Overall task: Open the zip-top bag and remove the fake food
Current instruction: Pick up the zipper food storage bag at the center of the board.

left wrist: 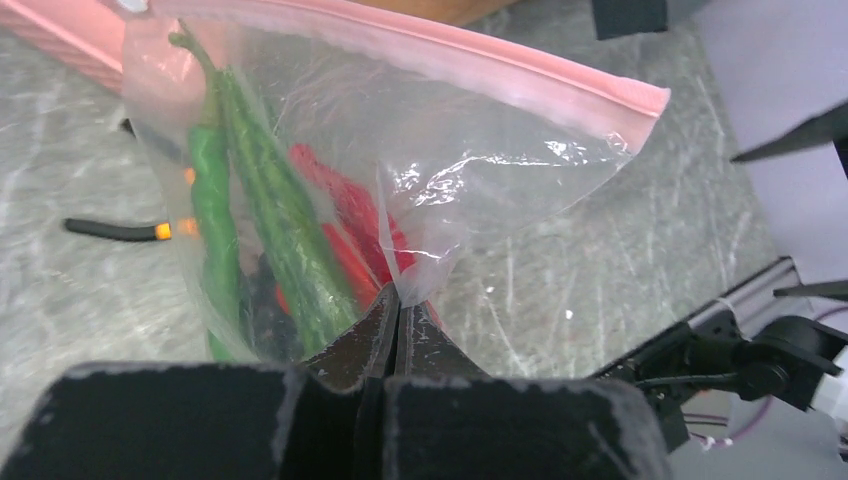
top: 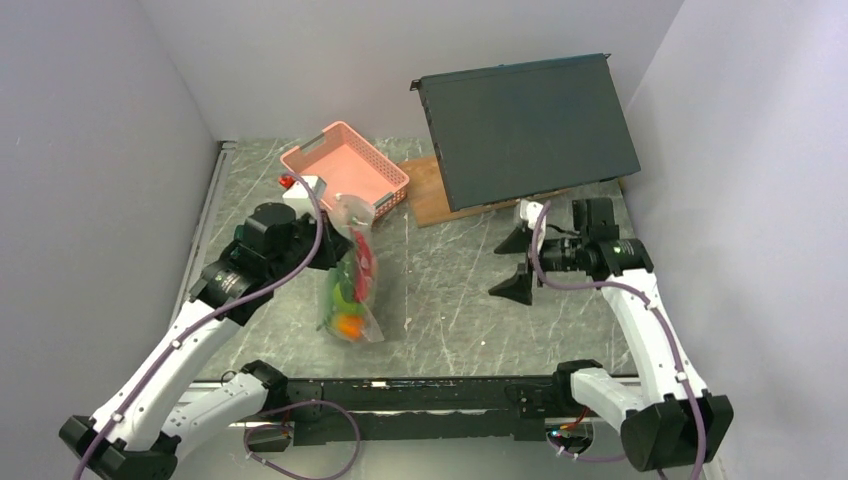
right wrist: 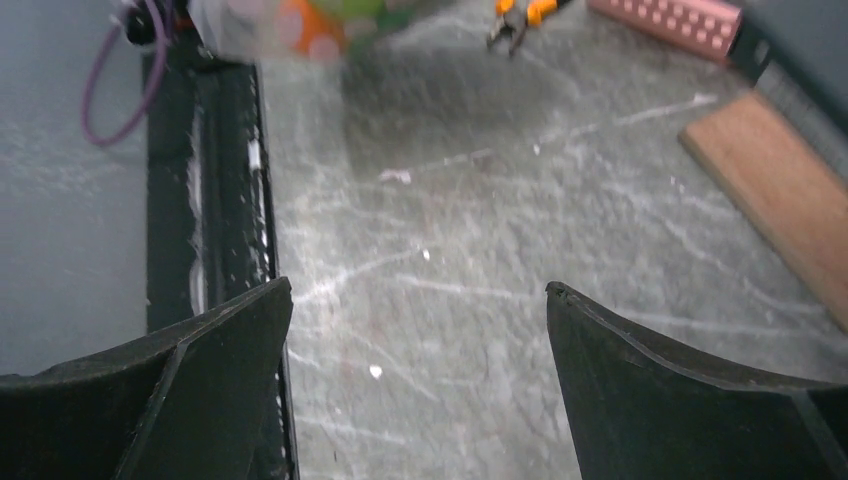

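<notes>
Left hand (left wrist: 397, 305) pinches the zip-top bag (left wrist: 500, 170), its crinkled film blurring the fake food (left wrist: 285, 230); right hand (right wrist: 418, 290) spread.

Two white-shelled arms (top: 170, 355) with black joints (top: 268, 232), purple cables (top: 321, 225) and black jaws.

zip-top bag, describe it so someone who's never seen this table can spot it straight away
On the grey marbled table, find the pink basket at the back left; just in front of it the left tool pinches the zip-top bag. It is the only see-through thing there: crinkly clear plastic with a pink zip strip and green, red and orange fake food inside.
</notes>
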Action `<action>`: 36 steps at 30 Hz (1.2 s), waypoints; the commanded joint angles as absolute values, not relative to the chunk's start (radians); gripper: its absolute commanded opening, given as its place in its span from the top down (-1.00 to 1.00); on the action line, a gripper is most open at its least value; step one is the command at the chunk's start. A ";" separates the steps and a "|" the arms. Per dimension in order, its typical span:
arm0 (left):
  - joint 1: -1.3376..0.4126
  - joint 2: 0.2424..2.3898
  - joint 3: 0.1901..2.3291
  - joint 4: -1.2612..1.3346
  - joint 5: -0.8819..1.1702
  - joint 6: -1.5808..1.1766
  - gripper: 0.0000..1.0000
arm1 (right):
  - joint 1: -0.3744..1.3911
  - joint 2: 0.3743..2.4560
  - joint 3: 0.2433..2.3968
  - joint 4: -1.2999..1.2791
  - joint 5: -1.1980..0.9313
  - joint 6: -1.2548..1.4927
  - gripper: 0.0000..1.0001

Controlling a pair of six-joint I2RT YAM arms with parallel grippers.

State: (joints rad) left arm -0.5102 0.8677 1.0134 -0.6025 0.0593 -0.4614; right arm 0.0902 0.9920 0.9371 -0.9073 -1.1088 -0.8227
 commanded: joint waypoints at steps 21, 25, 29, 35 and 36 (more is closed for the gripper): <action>-0.951 1.210 0.998 -0.107 -0.172 -0.686 1.00 | 0.322 1.149 1.088 -0.272 -0.593 0.555 -0.91; -0.976 1.238 1.012 -0.109 -0.201 -0.691 1.00 | 0.362 1.149 1.054 -0.266 -0.549 0.542 -0.85; -0.987 1.235 1.001 -0.107 -0.223 -0.703 1.00 | 0.412 1.148 1.008 -0.258 -0.516 0.521 -0.79; -0.997 1.221 0.979 -0.094 -0.235 -0.714 1.00 | 0.450 1.164 0.984 -0.269 -0.440 0.490 -0.65; -0.999 1.221 0.981 -0.094 -0.231 -0.713 1.00 | 0.453 1.172 0.986 -0.267 -0.432 0.493 -0.60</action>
State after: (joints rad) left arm -0.9886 1.2476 0.9604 -0.1612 -0.2085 -0.6930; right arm 0.4397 1.1580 0.9821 -0.2985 -0.5026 0.4973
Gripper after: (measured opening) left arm 0.010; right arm 0.837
